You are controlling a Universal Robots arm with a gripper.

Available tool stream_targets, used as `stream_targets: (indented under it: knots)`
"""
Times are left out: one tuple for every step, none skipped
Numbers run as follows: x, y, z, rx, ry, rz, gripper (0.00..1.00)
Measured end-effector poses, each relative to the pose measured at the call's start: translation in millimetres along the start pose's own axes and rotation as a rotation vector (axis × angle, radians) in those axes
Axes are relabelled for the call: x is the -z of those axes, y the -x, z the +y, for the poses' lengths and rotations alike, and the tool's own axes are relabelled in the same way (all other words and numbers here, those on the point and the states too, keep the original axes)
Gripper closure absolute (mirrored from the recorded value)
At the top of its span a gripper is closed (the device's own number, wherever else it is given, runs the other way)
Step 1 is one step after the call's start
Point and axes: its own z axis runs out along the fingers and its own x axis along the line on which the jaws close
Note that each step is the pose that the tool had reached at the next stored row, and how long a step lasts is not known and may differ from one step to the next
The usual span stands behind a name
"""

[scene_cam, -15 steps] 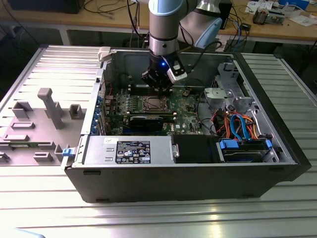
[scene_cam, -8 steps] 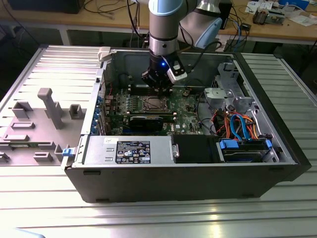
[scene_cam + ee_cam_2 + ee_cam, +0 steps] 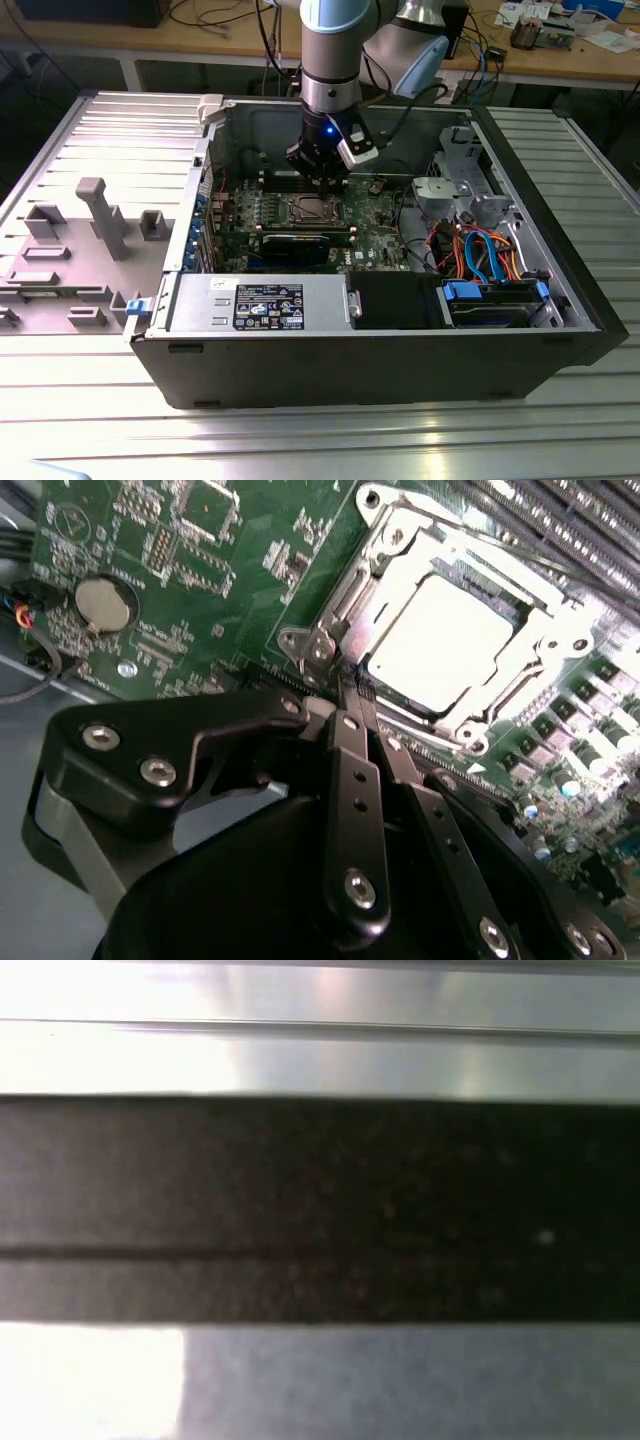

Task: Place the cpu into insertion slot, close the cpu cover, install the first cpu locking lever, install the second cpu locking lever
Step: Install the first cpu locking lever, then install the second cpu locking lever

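The gripper is hanging just above the slot, its tip sitting at the socket's edge in the second wrist view. The fingers are lying pressed together, with nothing pinched between them. In the exterior view the gripper is standing inside the open case, a little behind the slot and slightly toward that view's right.

The cpu is lying flat in the slot, its pale metal top glaring under the light. The cover appears to be lying down around the chip, its frame ringing the bright square; that reads as the chip seated and the cover closed, though I cannot tell whether either lever is latched. With the closed tip resting so near the socket's edge, the gripper is probably working at a lever rather than carrying anything.

The slot is sitting on the green board, with a coin cell well apart from it and the long memory slots running just beside it on the far side from the gripper. In the exterior view a black card is lying just in front of the slot, and a power supply is sitting further forward. The case is resting on a ribbed metal table, with grey fixtures standing well off toward that view's left and a cable-strewn bench behind.
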Motion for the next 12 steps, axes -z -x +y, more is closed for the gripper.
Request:
stream_targets:
  knots:
    - [0.0, 0.0, -0.1, 0.0, 0.0, 0.0, 0.89]
    - [0.0, 0.0, -0.1, 0.0, 0.0, 0.0, 0.89]
    - [0.0, 0.0, -0.1, 0.0, 0.0, 0.0, 0.89]
    - [0.0, 0.0, -0.1, 0.0, 0.0, 0.0, 0.89]
    - [0.0, 0.0, -0.4, 0.0, 0.0001, 0.0, 0.89]
    - [0.0, 0.0, -0.6, 0.0, 0.0, 0.0, 0.89]
    - [0.0, 0.0, -0.6, 0.0, 0.0, 0.0, 0.89]
    - [0.0, 0.0, -0.7, 0.0, 0.0, 0.0, 0.89]
    - [0.0, 0.0, -0.7, 0.0, 0.0, 0.0, 0.89]
    - [0.1, 0.0, -0.8, 0.0, 0.0, 0.0, 0.89]
    - [0.1, 0.0, -0.9, 0.0, 0.0, 0.0, 0.89]
    - [0.1, 0.0, -1.4, 0.0, -0.0001, 0.0001, 0.89]
